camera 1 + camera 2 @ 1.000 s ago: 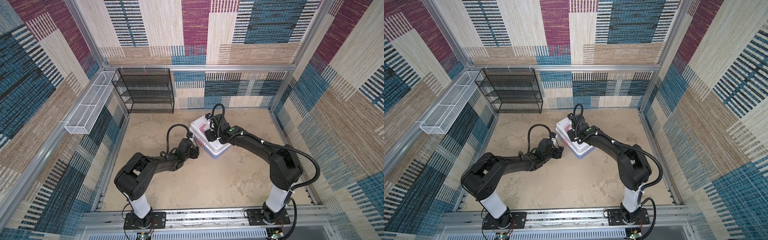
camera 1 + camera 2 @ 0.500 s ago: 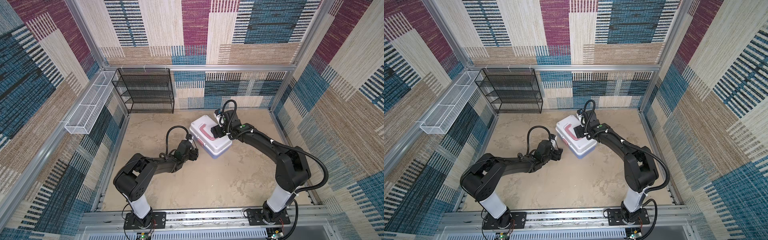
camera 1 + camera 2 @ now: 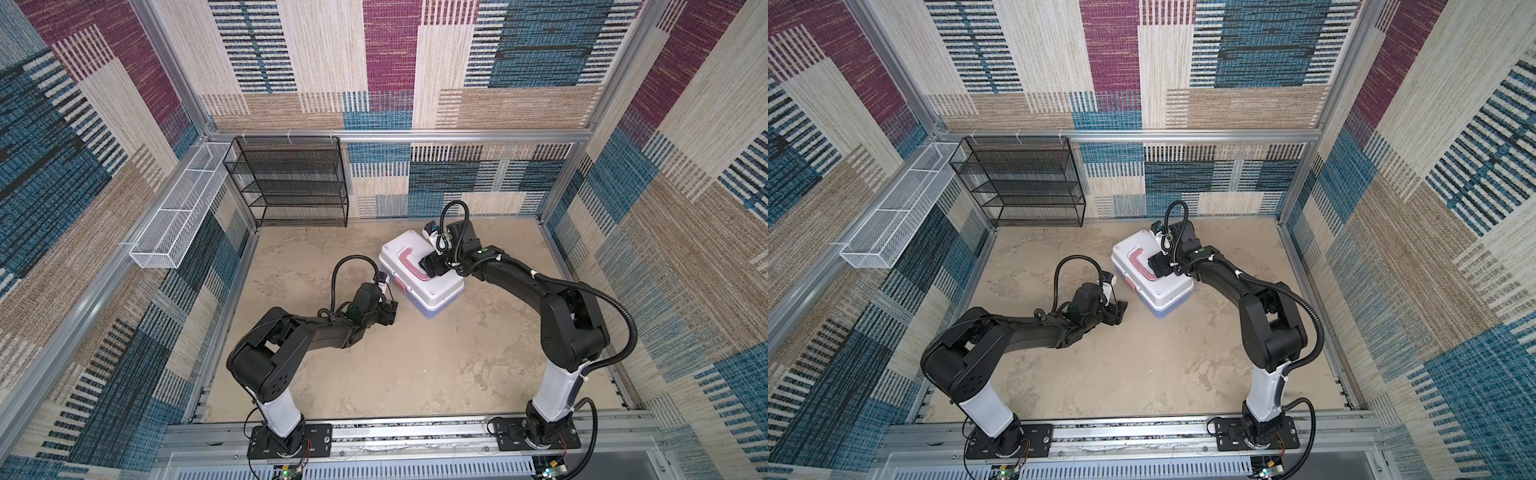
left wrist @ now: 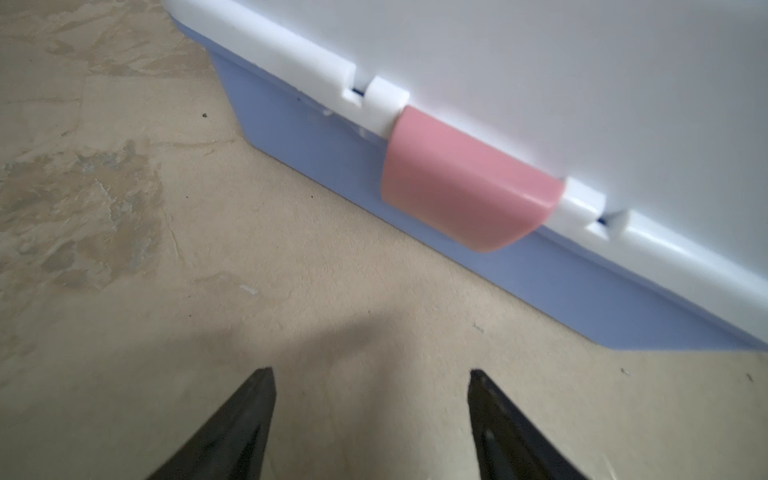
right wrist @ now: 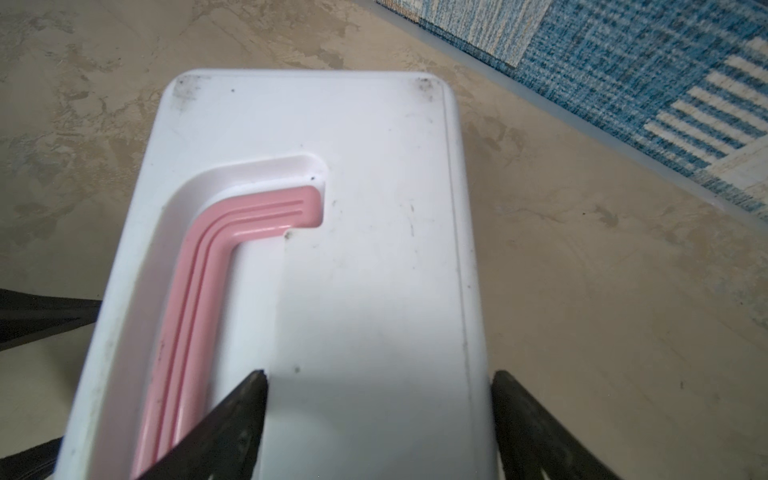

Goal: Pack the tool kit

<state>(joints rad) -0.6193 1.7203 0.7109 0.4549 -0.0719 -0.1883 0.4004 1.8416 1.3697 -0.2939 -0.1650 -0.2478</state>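
**A:** Well, what fills the scene, biggest first?

**B:** The sandy table point(image 3: 415, 374) takes the lower middle of both top views. A black rack point(image 3: 291, 183) stands at its far edge, upper left of centre. A white basket point(image 3: 174, 224) hangs on the wall at the left.

**A:** And the arms?

**B:** The left arm point(image 3: 316, 328) lies low across the lower left and reaches toward the centre. The right arm point(image 3: 536, 286) rises from the lower right and bends over toward the centre.

**A:** Where is the kit?

**B:** The kit point(image 3: 436, 289) sits on the table just right of centre, a little below the middle of both top views, turned at a slant. Its white lid point(image 5: 374, 249) is down on the blue base point(image 4: 324, 158).

**A:** How do the right jaws stand?

**B:** Spread wide over the lid. One tip is in the recess beside the pink handle point(image 5: 187, 311), and the other is at the lid's long edge. Whether they press on the plastic, I cannot tell.

**A:** And the left jaws?

**B:** Released, with only bare table between the tips. They point at the kit's side with the pink latch point(image 4: 461, 183), near the kit but apart from it. The latch lies folded down over the seam between lid and base.
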